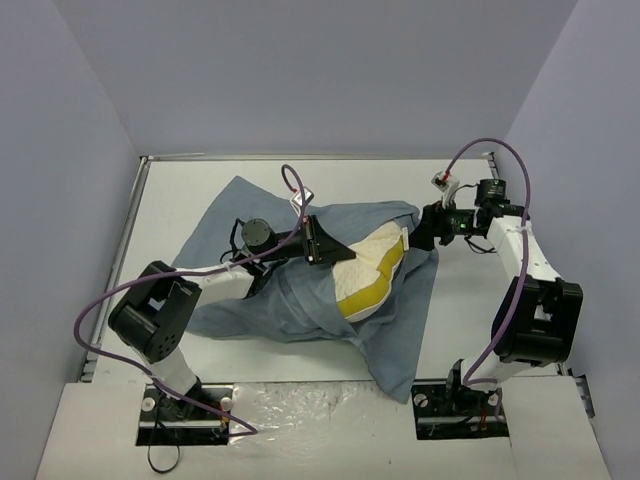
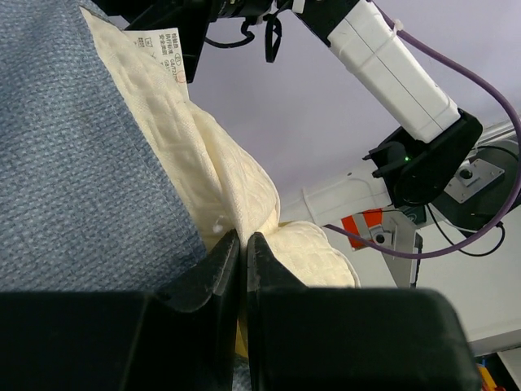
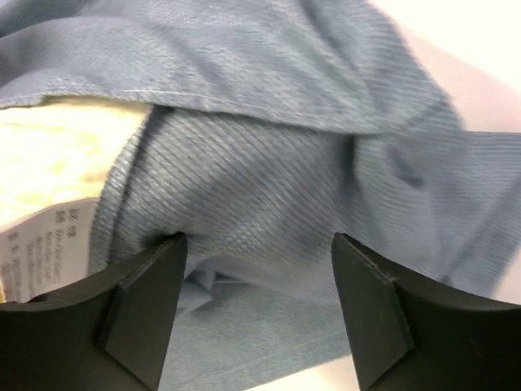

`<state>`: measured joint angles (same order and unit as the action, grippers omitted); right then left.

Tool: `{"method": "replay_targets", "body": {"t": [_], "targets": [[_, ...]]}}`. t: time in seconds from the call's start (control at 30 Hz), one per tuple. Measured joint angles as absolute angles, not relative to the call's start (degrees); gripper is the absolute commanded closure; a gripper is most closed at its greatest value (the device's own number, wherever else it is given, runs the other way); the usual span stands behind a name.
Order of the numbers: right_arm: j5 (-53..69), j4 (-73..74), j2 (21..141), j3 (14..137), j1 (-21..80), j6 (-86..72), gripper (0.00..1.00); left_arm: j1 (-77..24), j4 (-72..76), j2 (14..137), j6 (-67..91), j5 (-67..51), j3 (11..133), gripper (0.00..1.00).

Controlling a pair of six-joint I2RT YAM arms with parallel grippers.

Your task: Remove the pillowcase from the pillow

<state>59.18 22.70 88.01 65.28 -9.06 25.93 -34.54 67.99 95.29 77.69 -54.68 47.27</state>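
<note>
The blue-grey pillowcase (image 1: 300,285) lies wrinkled across the middle of the table. The cream quilted pillow (image 1: 375,262) with its yellow edge sticks out of the pillowcase's open right end. My left gripper (image 1: 335,252) is shut, pinching a fold of the pillow (image 2: 244,195) at its exposed end, beside the pillowcase (image 2: 81,179). My right gripper (image 1: 425,228) is open at the pillowcase's upper right corner; its fingers (image 3: 146,301) straddle a fold of the pillowcase (image 3: 260,195). The pillow and its white tag (image 3: 49,236) show at the left of the right wrist view.
The white table (image 1: 480,300) has raised rails (image 1: 130,220) at the left, back and right. Purple cables (image 1: 110,305) loop from both arms. The right arm's base (image 1: 428,401) stands at the table's right side.
</note>
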Motion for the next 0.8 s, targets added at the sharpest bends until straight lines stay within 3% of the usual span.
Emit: {"method": "replay_targets", "body": {"t": [0.07,0.2,0.3,0.47,0.8], "targets": [[59.40,23.44,89.08,65.17,-7.49,27.18,0.43,-34.54,68.23,95.81,78.46,-54.87,47.27,0.98],[59.48,24.69,90.17,64.55,-4.95,28.84,0.78,-34.41,67.99,95.98,79.22,-55.55,47.83,0.98],[59.33,24.93,90.39,64.47,-4.45,29.52,0.92,-34.04,67.68,96.01,80.34,-55.99,50.54,0.98],[59.11,24.99,90.65,64.10,-5.61,30.13,1.00,-33.58,67.66,95.50,82.06,-57.01,56.82,0.98],[61.93,24.91,91.15,64.03,-10.48,30.06,1.00,-33.58,67.94,88.20,83.74,-59.96,58.50,0.98]]}}
